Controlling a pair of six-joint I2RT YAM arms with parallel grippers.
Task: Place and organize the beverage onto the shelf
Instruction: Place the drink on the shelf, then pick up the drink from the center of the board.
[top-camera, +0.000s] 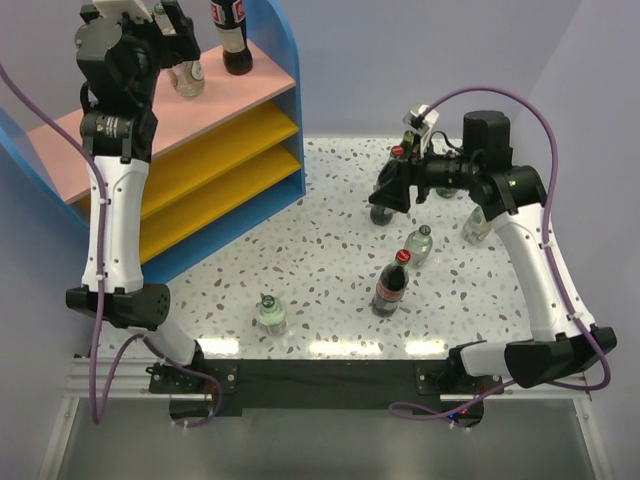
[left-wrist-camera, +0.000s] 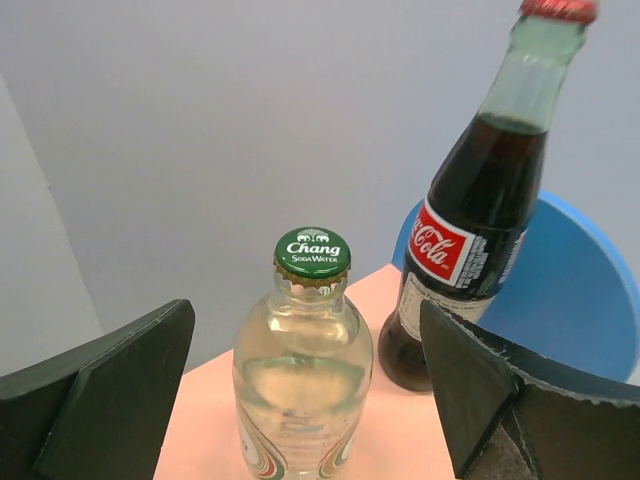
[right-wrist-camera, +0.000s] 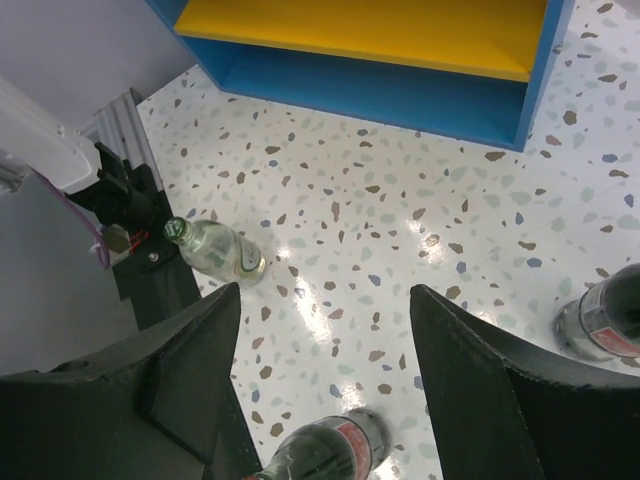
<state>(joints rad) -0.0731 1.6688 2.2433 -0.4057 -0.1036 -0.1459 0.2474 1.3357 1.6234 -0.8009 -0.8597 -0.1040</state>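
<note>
Left wrist view: soda-water bottle (left-wrist-camera: 303, 370), glass, rigid, smooth, probably breakable; best gripped mid-body. Left tool (left-wrist-camera: 306, 325) spread wide either side. Right tool (right-wrist-camera: 325, 300) wide, empty.

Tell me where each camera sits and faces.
Top external: high behind the bases, looking down on table, shelf, left arm, right arm.
Left wrist: above the pink top board, facing Chang soda water bottle and Coca-Cola bottle; left end effector frames them.
Right wrist: over the table, facing the shelf; right end effector shows.
Shared: top and left wrist both see those bottles.
</note>
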